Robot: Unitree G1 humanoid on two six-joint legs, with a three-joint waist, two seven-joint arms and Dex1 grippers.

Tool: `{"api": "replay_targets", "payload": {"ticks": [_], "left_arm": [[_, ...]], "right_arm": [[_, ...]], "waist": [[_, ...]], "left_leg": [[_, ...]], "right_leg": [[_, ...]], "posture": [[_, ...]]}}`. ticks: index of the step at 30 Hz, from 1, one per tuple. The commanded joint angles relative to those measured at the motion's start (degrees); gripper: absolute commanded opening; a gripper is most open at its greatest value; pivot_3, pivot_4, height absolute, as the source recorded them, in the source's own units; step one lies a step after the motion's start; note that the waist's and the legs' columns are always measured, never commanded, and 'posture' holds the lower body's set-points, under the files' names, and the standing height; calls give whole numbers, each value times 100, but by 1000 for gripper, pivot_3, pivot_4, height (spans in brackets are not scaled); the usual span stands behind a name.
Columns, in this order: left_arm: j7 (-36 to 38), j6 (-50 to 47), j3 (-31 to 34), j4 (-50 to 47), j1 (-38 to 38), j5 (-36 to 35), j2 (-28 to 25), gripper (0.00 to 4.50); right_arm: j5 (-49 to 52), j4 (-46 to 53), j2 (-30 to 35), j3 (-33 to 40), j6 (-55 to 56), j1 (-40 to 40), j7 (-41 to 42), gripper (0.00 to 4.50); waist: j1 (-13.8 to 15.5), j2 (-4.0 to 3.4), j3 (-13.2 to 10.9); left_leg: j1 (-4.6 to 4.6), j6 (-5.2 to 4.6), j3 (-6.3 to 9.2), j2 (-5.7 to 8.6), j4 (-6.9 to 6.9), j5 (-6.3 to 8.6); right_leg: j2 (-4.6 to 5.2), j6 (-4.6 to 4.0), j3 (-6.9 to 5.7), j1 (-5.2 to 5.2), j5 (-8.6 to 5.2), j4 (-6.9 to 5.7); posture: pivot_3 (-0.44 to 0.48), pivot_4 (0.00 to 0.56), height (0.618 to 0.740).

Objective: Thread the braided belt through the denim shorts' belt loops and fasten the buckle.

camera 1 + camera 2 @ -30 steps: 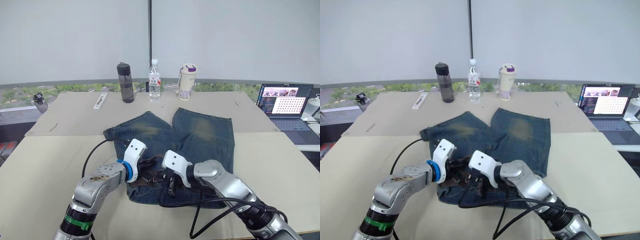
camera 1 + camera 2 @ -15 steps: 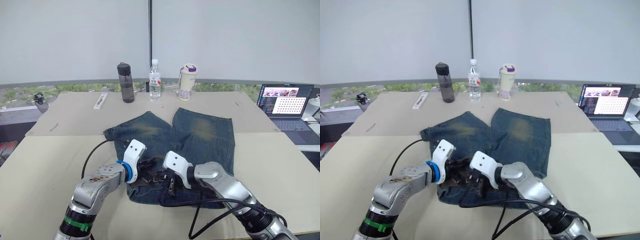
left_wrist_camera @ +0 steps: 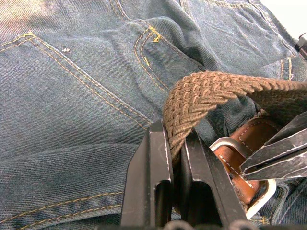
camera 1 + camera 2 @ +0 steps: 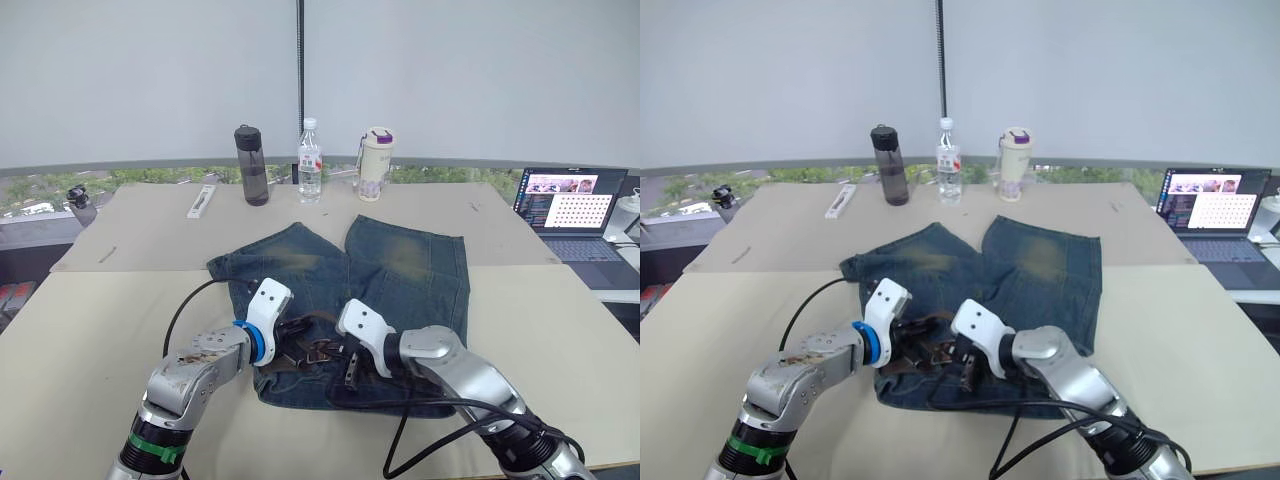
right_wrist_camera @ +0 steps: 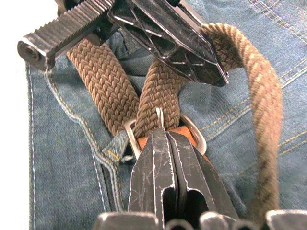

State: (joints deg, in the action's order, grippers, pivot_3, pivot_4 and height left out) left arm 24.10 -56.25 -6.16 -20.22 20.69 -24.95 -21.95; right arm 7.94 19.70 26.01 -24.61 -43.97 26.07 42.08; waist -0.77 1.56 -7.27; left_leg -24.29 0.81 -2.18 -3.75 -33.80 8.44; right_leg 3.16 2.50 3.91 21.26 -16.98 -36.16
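Observation:
The denim shorts (image 4: 400,260) lie flat on the table, legs pointing away from me, waistband nearest. The brown braided belt (image 3: 216,88) arches in a loop over the waistband. My left gripper (image 3: 175,139) is shut on the belt's strap just below that arch. At the silver buckle (image 5: 194,133), my right gripper (image 5: 165,136) is shut on the buckle's metal prong, which rises from its tips. A small denim belt loop (image 5: 115,149) lies against the buckle's frame. Both grippers (image 4: 320,352) meet at the waistband's middle.
A dark bottle (image 4: 250,165), a water bottle (image 4: 309,160) and a cream tumbler (image 4: 374,163) stand at the table's back. An open laptop (image 4: 568,210) sits at the far right. A white strip (image 4: 201,201) lies back left. Black cables (image 4: 420,425) trail over the shorts' near edge.
My right wrist has shifted slightly to the right at the waistband, still on the buckle. The left arm has stayed put.

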Motion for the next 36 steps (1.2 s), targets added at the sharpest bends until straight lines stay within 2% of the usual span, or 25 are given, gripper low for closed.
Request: {"api": "replay_targets", "payload": {"ticks": [1,13,25,36], "left_arm": [[-4,31,110,-173,58,-42,16,0],[20,-12,176,-327,-14,-164,45,0],[2,-9,207,-307,-13,-234,5,0],[41,61,171,-186,55,-220,-33,0]], "right_arm": [[-82,9,-36,-96,87,102,-14,40],[-414,-402,-2,-403,346,189,39,40],[-22,-171,-298,151,273,-158,-127,40],[-30,-8,-267,229,325,-349,-324,40]], "waist": [[0,0,0],[-2,0,0],[-2,0,0],[-2,0,0]], "left_leg": [[0,0,0,0,0,0],[2,0,0,0,0,0],[1,0,0,0,0,0],[0,0,0,0,0,0]], "right_leg": [[0,0,0,0,0,0],[0,0,0,-1,0,0],[0,0,0,-2,0,-1],[0,0,0,-1,0,0]], "posture": [[0,150,740],[0,150,740],[0,150,740],[0,150,740]]}}
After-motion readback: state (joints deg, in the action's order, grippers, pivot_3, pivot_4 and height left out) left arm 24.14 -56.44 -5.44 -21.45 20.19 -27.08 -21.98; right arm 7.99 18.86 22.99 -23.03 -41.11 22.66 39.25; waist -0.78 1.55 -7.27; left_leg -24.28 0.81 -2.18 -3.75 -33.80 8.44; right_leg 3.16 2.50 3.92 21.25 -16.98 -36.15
